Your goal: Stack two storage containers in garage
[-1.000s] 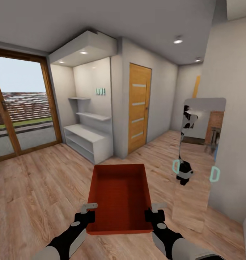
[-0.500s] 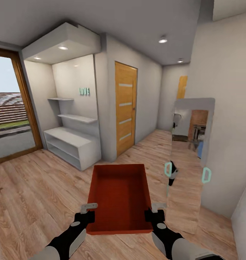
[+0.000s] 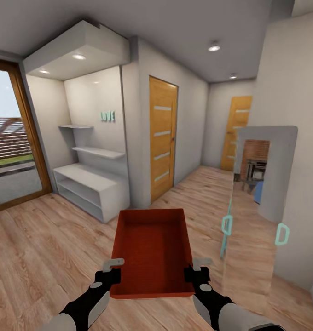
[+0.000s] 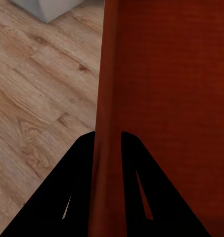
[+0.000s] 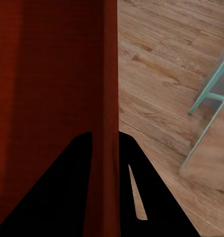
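View swings and rolls on; the carried load sits the same.

In the head view the whole scene shifts, so the camera moves, not the room: the glass door (image 3: 11, 138) slides toward the left edge, the white shelf unit (image 3: 89, 184) and the near wooden door (image 3: 163, 138) drift left then settle, and a second wooden door (image 3: 237, 131) at the hallway's end comes partly into sight. The standing mirror (image 3: 257, 216) sits further right, its glass now reflecting brick fireplace and floor, no longer the robot's dark figure.
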`<state>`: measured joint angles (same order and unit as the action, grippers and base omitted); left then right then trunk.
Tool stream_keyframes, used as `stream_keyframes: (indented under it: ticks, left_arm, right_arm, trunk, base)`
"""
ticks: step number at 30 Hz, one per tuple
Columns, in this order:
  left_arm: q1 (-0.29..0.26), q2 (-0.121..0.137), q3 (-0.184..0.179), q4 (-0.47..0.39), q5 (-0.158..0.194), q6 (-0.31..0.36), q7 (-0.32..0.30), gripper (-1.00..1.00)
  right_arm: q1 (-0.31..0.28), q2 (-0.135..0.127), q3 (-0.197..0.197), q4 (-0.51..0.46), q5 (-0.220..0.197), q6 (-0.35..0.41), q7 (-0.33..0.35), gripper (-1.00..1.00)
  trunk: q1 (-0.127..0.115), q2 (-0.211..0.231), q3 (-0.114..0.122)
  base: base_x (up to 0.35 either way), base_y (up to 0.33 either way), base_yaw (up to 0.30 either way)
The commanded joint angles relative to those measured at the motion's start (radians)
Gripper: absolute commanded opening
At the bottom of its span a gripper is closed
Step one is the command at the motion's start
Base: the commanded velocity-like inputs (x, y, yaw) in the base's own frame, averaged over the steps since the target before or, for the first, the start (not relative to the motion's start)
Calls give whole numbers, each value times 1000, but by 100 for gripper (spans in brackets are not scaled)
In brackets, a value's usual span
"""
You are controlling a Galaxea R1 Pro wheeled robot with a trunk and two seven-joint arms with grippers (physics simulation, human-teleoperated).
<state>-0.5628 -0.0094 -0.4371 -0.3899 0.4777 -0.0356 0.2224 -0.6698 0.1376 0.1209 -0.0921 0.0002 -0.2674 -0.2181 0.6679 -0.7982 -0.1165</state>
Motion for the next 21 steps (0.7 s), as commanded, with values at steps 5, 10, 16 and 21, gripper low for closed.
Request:
stream_keyframes:
  ticks: [5, 10, 16, 21]
  left_arm:
    - [-2, -2, 15, -1, -7, -4, 22, -100]
    - [-2, -3, 15, -1, -7, -4, 22, -100]
    - [-2, -3, 15, -1, -7, -4, 22, -100]
    - [-2, -3, 15, -1, -7, -4, 22, -100]
  right_arm:
    - [-1, 14, -9, 4, -13, -4, -12, -100]
    - [-1, 15, -9, 3, -14, -5, -12, -100]
    - [-1, 20, -9, 4, -14, -6, -12, -100]
    - [-1, 20, -9, 4, -14, -5, -12, -100]
  trunk:
    - [1, -1, -1]
    - [1, -1, -1]
    - [1, -1, -1]
    - [1, -1, -1]
  base:
    - [319, 183, 0]
    - [319, 183, -98]
    - [319, 183, -253]
    - [319, 183, -283]
